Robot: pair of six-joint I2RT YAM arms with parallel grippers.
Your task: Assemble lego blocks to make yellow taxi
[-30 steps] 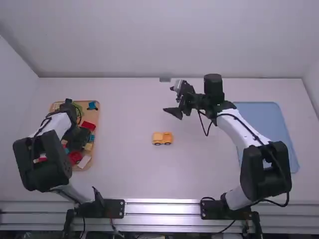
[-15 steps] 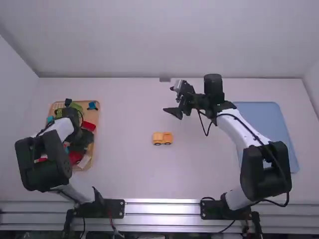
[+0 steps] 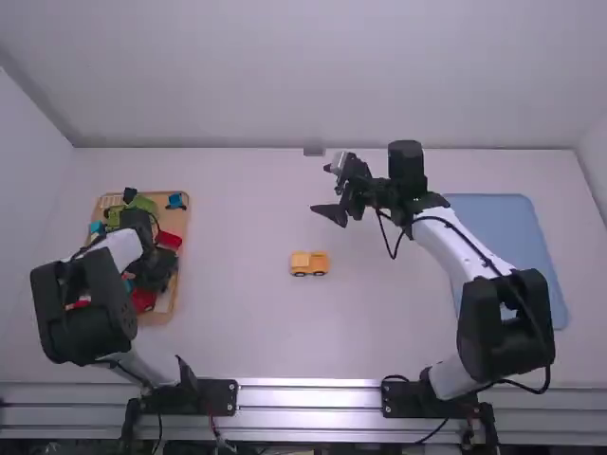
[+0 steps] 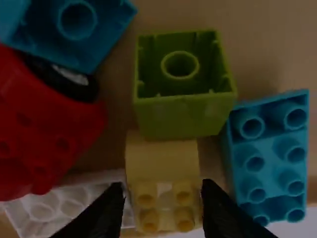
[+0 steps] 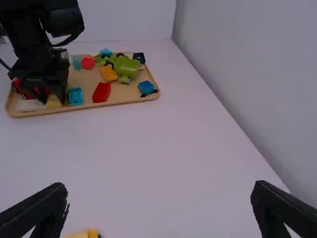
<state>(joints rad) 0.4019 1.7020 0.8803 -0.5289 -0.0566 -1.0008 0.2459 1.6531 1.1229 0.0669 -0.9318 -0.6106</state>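
Note:
The left gripper [image 3: 159, 273] is low over the wooden tray [image 3: 163, 318] at the table's left. In the left wrist view the left gripper [image 4: 162, 208] stands open, with a finger on each side of a pale yellow studded block [image 4: 165, 198]; a narrow gap shows at its left side. On the table's middle rests a yellow-orange toy car body on dark wheels [image 3: 309, 263], its edge also showing as a yellow piece [image 5: 84, 234]. Beyond it the right gripper [image 3: 324, 189] hangs open and empty; in its own wrist view the right gripper [image 5: 159, 201] has its fingers wide apart.
Close around the yellow block lie a green block [image 4: 183, 111], a blue studded block [image 4: 271, 161], a white studded block [image 4: 64, 203] and a red vehicle piece [image 4: 44, 129]. A blue tray [image 3: 507, 237] lies at the table's right, partly under the right arm.
My left gripper has lowered a little over the same part of the tray. The right arm and the car stay where they were.

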